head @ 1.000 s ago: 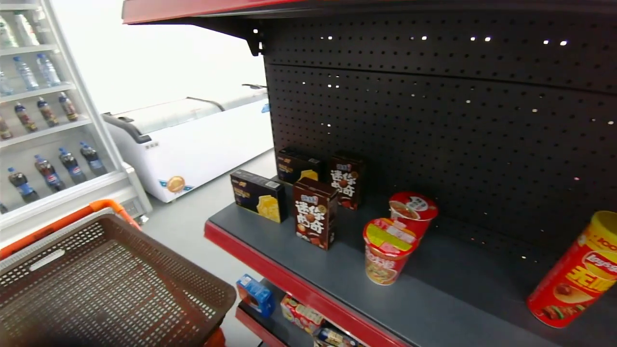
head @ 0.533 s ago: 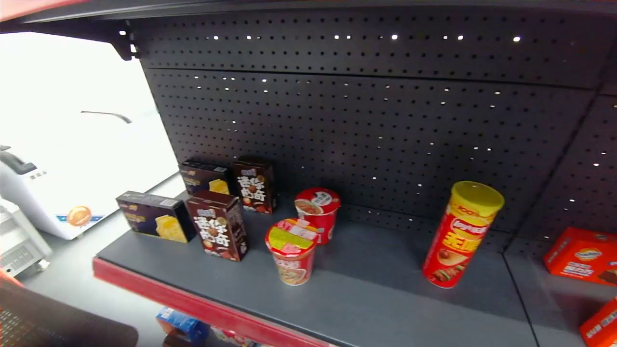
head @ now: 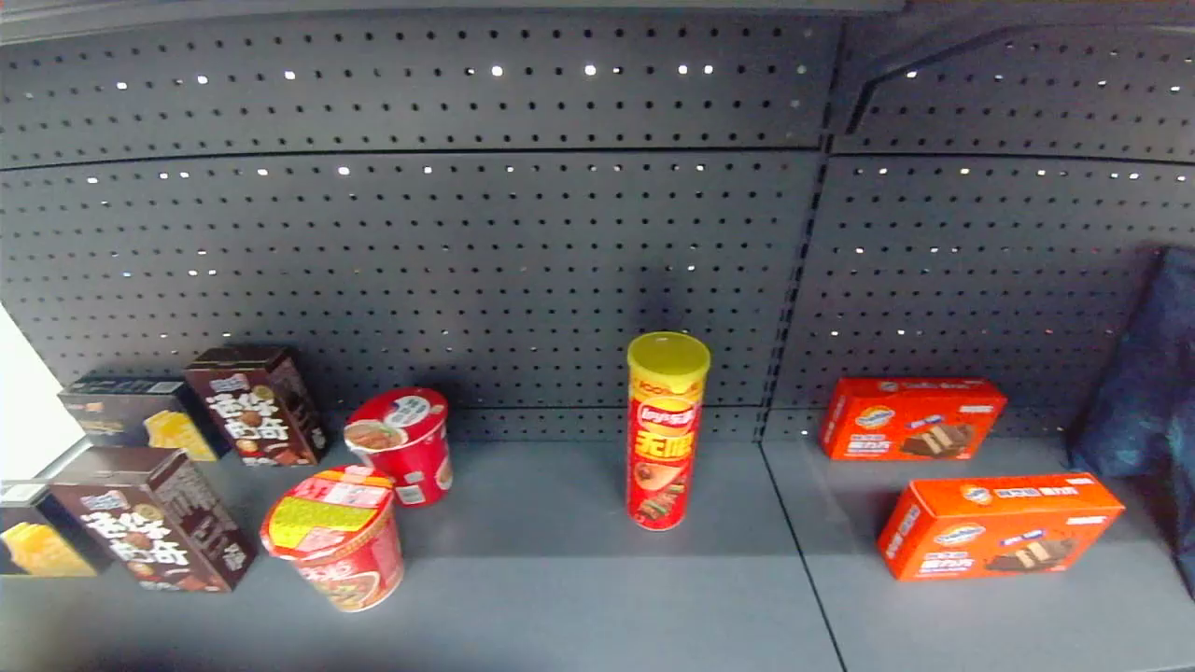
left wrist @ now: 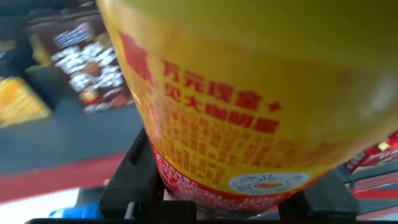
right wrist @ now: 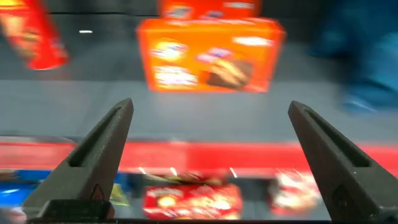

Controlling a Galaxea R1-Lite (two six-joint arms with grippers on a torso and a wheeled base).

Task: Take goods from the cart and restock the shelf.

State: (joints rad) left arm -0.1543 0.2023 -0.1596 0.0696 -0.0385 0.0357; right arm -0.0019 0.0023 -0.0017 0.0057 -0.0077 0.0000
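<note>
While the left hand (left wrist: 227, 202) is clamping a yellow-and-red chip can (left wrist: 236, 93) between its dark fingers, this can is hanging in front of the shelf (head: 560, 597), on the side where the brown boxes (left wrist: 87, 68) are standing. The right hand (right wrist: 210, 109) is hovering before the shelf's red edge with its fingers wide apart, facing the orange boxes (head: 999, 525). On the shelf, a second chip can (head: 666, 431) is standing upright between the noodle cups (head: 334, 537) and the orange boxes.

Left gripper (left wrist: 227, 190) clasps a canister (left wrist: 217, 81); right gripper (right wrist: 210, 106) spread wide.
</note>
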